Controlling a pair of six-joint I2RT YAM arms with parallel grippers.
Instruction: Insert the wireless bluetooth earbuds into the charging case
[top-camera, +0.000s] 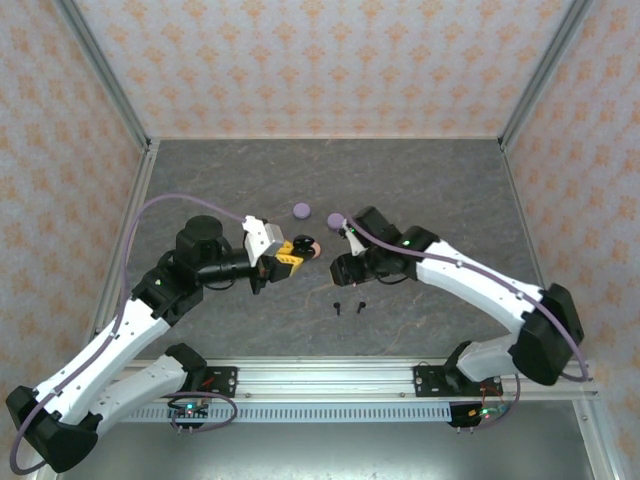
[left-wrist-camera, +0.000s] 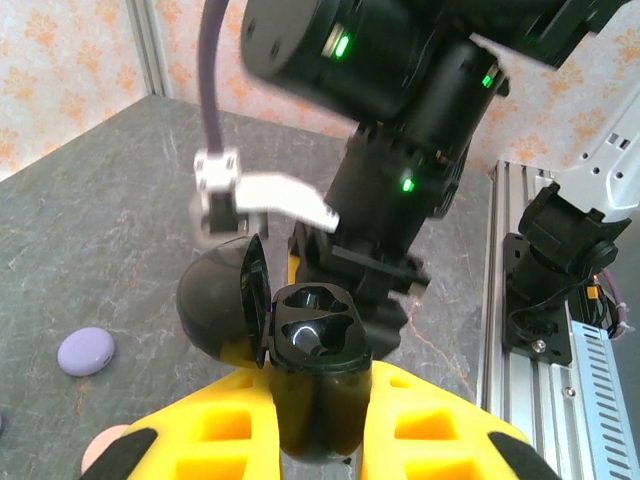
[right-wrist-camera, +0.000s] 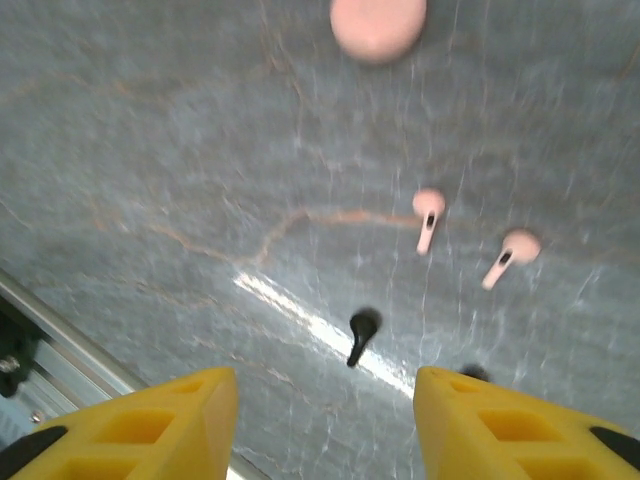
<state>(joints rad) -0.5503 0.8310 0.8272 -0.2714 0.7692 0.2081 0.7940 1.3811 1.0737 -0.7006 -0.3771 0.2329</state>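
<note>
Our left pincer (left-wrist-camera: 320, 440) is clamped on the open black charging case (left-wrist-camera: 315, 340). Our right pincer (right-wrist-camera: 325, 425), jaws apart, hangs over the grey worktop (right-wrist-camera: 150, 150). The small black stemmed earbud (right-wrist-camera: 362, 335) lies between its fingers' lines, stem roughly along them.

Black charging case (left-wrist-camera: 320, 410): upright and raised off the table (top-camera: 200, 180). Its lid (left-wrist-camera: 225, 300) is swung fully open on the hinge, and both moulded sockets (left-wrist-camera: 318, 335) are empty.

Black earbuds: the left black earbud (top-camera: 340, 307) and the right black earbud (top-camera: 362, 304) lie flat near the table's centre, close together but apart.

Pink earbuds: one pink earbud (right-wrist-camera: 428, 212) and the other pink earbud (right-wrist-camera: 512, 252) lie flat just beyond the black pair. They do not touch, and each has a dark mark on its stem.
</note>
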